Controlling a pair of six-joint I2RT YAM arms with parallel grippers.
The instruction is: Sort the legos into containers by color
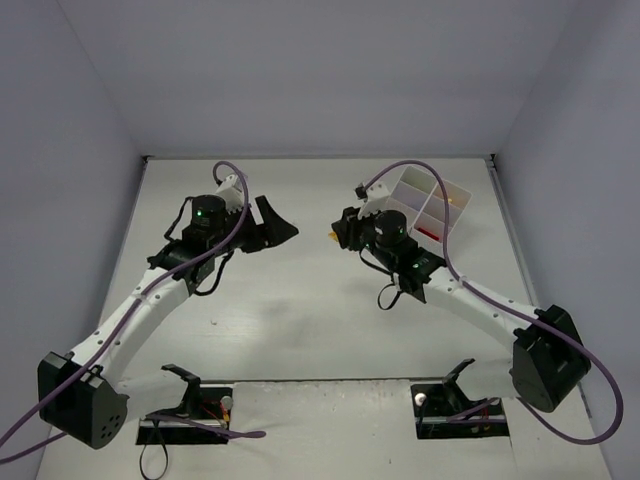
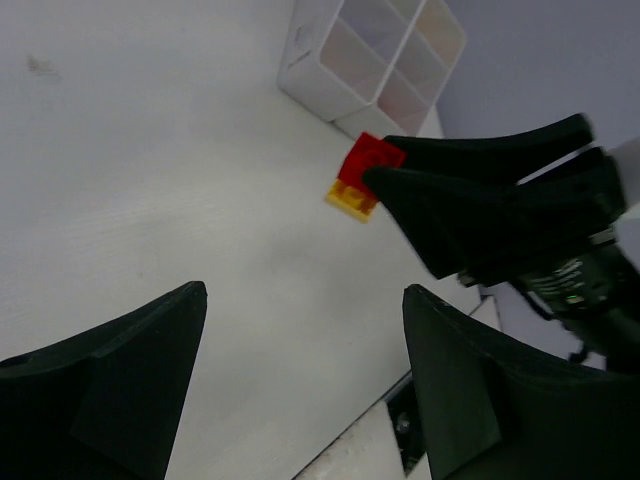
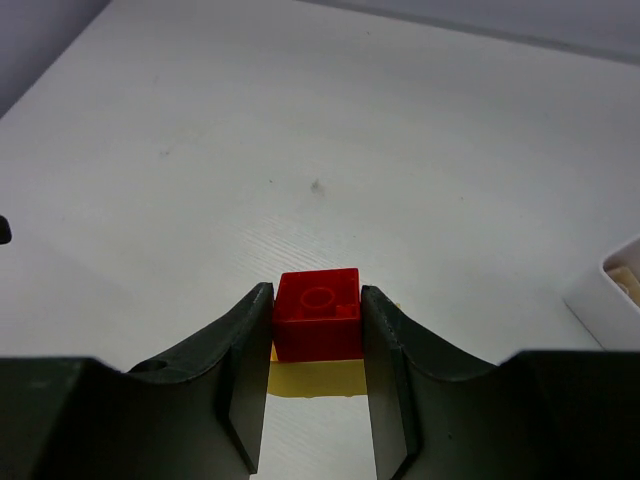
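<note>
My right gripper (image 3: 316,300) is shut on a red brick (image 3: 318,315) with a yellow brick (image 3: 315,378) stuck to it. The pair also shows in the left wrist view as the red brick (image 2: 368,160) and the yellow brick (image 2: 350,198), just short of the white six-compartment tray (image 2: 370,60). In the top view my right gripper (image 1: 338,232) is left of the tray (image 1: 430,205). My left gripper (image 1: 275,228) is open and empty, pointing at the right gripper from the left; its jaws (image 2: 305,295) stand wide apart over bare table.
The tray's corner shows at the right edge of the right wrist view (image 3: 612,300). Red pieces lie in the tray's near compartments (image 1: 430,232). White walls enclose the table at the back and sides. Both arm bases stand at the near edge.
</note>
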